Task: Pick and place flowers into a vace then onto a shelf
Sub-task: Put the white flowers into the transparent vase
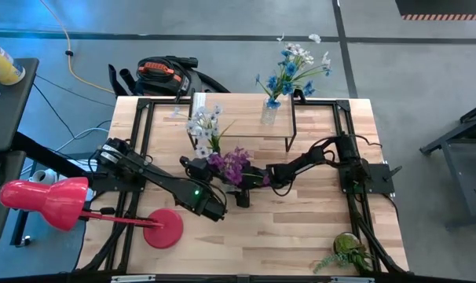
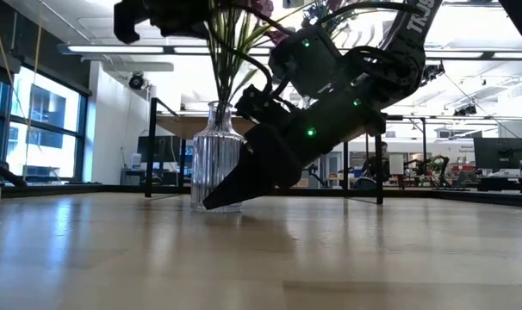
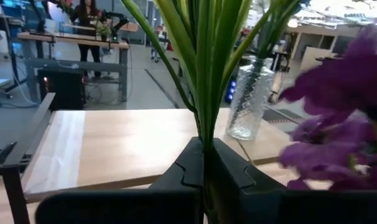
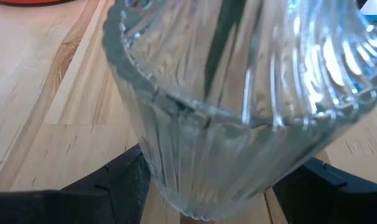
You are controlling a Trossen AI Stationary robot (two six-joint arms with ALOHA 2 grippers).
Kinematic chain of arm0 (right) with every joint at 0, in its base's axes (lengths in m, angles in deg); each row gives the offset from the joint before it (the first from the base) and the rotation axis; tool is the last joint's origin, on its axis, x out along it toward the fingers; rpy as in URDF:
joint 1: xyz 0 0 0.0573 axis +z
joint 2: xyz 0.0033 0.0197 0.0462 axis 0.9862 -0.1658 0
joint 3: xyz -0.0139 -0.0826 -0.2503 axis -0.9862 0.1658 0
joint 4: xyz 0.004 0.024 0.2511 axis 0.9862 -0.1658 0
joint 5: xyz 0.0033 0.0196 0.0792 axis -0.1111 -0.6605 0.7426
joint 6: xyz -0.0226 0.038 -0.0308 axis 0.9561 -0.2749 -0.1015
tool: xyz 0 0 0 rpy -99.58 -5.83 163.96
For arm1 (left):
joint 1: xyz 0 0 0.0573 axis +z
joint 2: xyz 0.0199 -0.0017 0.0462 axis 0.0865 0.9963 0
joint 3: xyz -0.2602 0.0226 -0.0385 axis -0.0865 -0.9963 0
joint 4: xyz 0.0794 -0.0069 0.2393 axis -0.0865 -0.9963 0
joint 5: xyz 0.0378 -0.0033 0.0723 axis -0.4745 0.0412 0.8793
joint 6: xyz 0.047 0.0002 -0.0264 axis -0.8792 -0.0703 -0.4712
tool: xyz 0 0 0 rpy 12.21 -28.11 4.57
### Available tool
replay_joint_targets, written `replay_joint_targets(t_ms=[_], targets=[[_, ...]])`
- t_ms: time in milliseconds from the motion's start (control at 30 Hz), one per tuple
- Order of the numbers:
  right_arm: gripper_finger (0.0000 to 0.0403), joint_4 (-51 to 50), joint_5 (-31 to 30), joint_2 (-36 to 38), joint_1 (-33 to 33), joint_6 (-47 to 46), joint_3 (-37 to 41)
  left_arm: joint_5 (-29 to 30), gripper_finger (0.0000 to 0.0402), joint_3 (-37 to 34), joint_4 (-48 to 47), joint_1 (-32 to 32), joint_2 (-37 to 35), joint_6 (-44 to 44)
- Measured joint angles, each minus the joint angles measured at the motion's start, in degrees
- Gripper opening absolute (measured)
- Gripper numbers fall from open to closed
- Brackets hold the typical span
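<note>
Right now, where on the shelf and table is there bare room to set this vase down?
The shelf is bare left of the blue-flower vase. The tabletop is bare between the red lamp base and the potted plant. The centre is crowded: left tool pinches stems; right tool holds the ribbed vase.

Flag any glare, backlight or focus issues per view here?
Low view: bright ceiling lights and windows backlight the scene, so the right gripper reads nearly as a silhouette against the ribbed vase. Left wrist view: the purple blossoms are soft from closeness; stems sharper. Right wrist view: specular streaks on the glass. High view: evenly lit.
</note>
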Motion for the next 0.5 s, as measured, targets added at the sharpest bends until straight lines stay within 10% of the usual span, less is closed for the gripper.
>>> replay_joint_targets(t_ms=[500], targets=[[0.0278, 0.07, -0.50, 0.00, -0.84, 0.52, -0.02, -0.70, 0.0046, -7.85, 5.30, -1.09, 0.23, 3.18]])
